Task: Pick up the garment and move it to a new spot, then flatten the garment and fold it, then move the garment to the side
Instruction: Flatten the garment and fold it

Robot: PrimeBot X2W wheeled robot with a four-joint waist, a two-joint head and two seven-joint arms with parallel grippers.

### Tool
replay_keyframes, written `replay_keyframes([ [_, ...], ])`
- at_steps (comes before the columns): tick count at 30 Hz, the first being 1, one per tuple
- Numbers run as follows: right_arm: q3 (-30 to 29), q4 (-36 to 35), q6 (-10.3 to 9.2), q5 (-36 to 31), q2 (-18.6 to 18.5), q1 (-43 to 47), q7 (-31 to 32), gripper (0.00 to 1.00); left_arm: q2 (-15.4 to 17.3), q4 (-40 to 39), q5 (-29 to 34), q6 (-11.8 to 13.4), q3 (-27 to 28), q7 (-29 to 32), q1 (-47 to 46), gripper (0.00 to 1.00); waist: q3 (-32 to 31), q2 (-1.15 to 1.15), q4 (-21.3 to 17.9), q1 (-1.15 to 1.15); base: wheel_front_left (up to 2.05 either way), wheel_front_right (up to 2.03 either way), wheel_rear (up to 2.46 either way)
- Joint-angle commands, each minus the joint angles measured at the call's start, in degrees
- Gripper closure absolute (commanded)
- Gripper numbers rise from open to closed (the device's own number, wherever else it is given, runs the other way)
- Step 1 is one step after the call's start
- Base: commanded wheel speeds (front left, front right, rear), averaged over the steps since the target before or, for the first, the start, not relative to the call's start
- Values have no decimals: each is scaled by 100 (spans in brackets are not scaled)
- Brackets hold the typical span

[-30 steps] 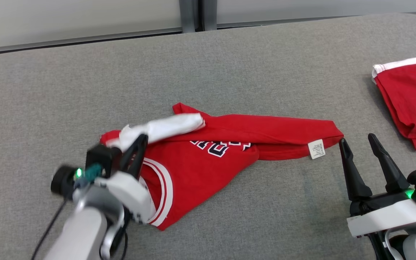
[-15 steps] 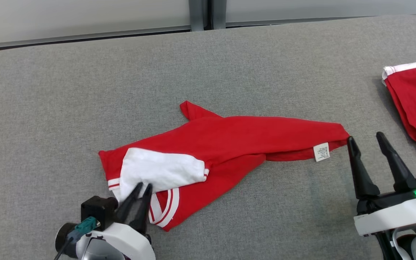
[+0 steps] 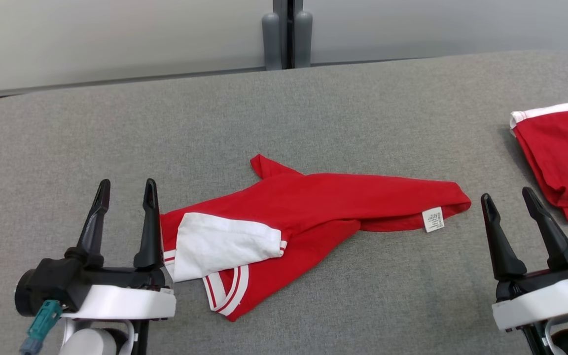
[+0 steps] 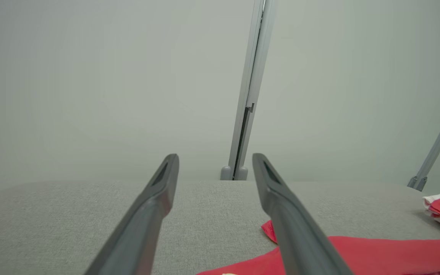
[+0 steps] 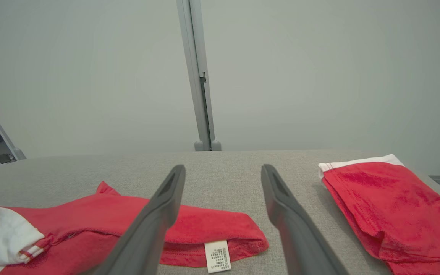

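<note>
A red garment (image 3: 313, 207) with a white sleeve (image 3: 220, 244) and white-striped trim lies rumpled in the middle of the grey padded table (image 3: 284, 108); a small white label (image 3: 433, 219) shows near its right end. My left gripper (image 3: 125, 190) stands open just left of the garment, nothing between its fingers. My right gripper (image 3: 508, 196) is open to the right of the garment's end, apart from it. The right wrist view has the garment (image 5: 128, 225) and its label (image 5: 217, 256) low between and left of my open right gripper (image 5: 223, 170). In the left wrist view, my open left gripper (image 4: 215, 158) has the garment (image 4: 376, 256) at its lower right.
A second red garment (image 3: 560, 153) with a white band lies folded at the table's right edge, also in the right wrist view (image 5: 380, 198). A pale wall with a grey post (image 3: 286, 34) stands behind the table's far edge.
My left gripper let go of the white sleeve, opened wide and drew back to the left of the garment. The sleeve now lies flat on the garment. The head camera has shifted.
</note>
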Motion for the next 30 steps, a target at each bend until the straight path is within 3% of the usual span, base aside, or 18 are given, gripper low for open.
replay_keyframes([
  [1,2,-23,-3,-30,-35,100,22,0,66,-20,71,20,98,-32,37,0,-129,0,7,0,0,0,0],
  [10,86,-65,-3,-76,-58,354,154,0,443,364,191,-58,281,5,517,0,-453,0,-34,0,0,0,0],
  [30,71,-144,-3,-59,-36,392,223,0,483,182,180,65,149,211,637,0,-485,0,31,0,0,0,0],
])
